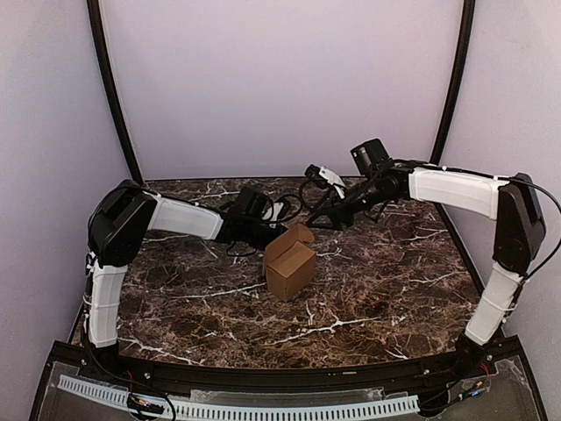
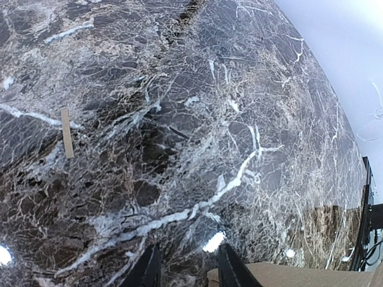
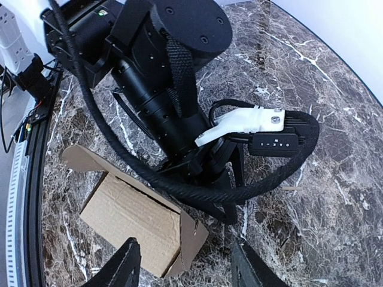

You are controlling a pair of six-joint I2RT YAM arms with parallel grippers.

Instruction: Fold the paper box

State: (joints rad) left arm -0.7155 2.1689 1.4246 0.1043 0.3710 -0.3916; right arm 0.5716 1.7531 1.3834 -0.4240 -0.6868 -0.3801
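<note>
Left fingers (image 2: 230,269): resting apart, gripping nothing, seemingly bracing the paper box (image 1: 290,261) sideways.
Right fingers (image 3: 125,269): hovering spread above its raised flap (image 3: 81,158), readying a push.

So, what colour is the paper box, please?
The paper box is plain brown; right wrist view.
</note>
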